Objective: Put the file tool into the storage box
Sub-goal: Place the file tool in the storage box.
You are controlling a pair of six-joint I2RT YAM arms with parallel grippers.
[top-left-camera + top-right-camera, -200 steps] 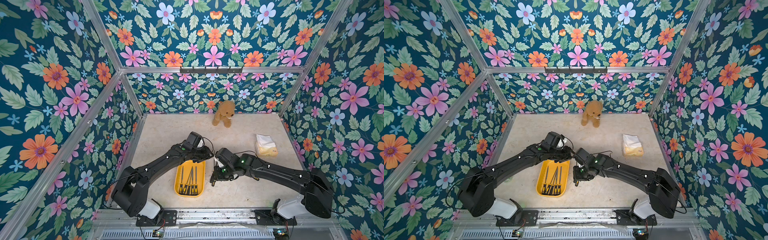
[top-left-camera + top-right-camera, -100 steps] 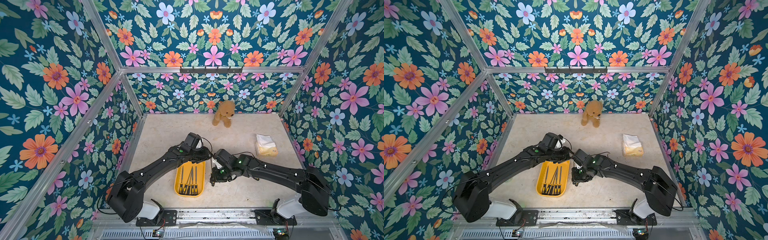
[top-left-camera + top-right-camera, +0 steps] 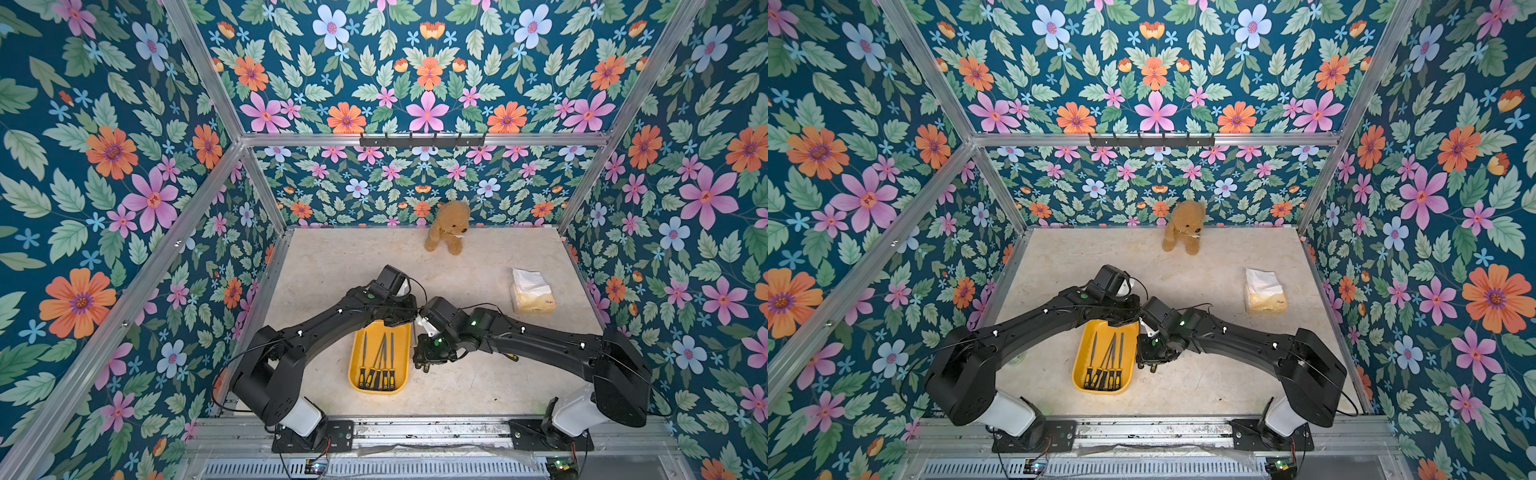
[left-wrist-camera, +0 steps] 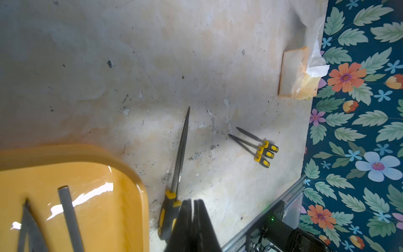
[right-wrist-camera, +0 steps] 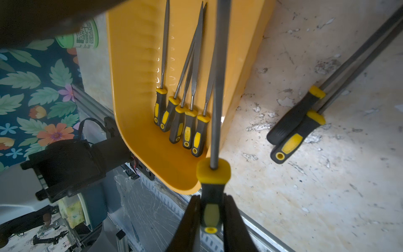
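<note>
Five files (image 5: 185, 122) in box (image 5: 130, 54); sixth file (image 5: 213, 172), likely light, stiff, slick-shanked, clamped by its grippy handle in right gripper (image 5: 212, 199) at box's 3 o'clock; left gripper (image 4: 193, 209) closed, empty.

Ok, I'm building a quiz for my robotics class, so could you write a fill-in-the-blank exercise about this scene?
1. The storage box holds ___ files.
2. The right hand grips a sixth file by its ___.
3. The left hand is ___ and holds nothing.
4. The teddy bear sits against the ___ wall.

Missing words: five; handle; shut; back.
</note>
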